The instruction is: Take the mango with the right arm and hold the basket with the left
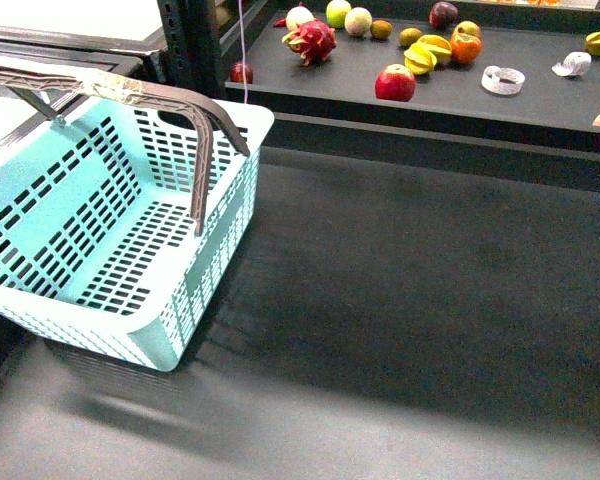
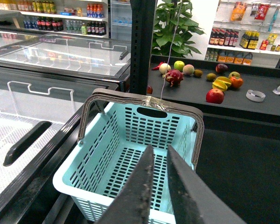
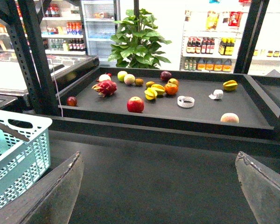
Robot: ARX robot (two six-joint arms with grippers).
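**Two empty grippers, and the mango is far off**
The right gripper (image 3: 158, 156) is spread wide and empty. The mango (image 3: 230, 85), I think the plain yellow one, lies well ahead of it and to its right on the dark shelf (image 3: 196, 114). The yellow starfruit (image 3: 154, 92) sits nearer, so the gripper might grab the wrong fruit, or the smooth mango might roll away. The left gripper (image 2: 159, 147) has its fingers almost together, empty, with the basket (image 2: 149, 126) just below and ahead. It might bump the handle (image 2: 140, 99) and push the basket.
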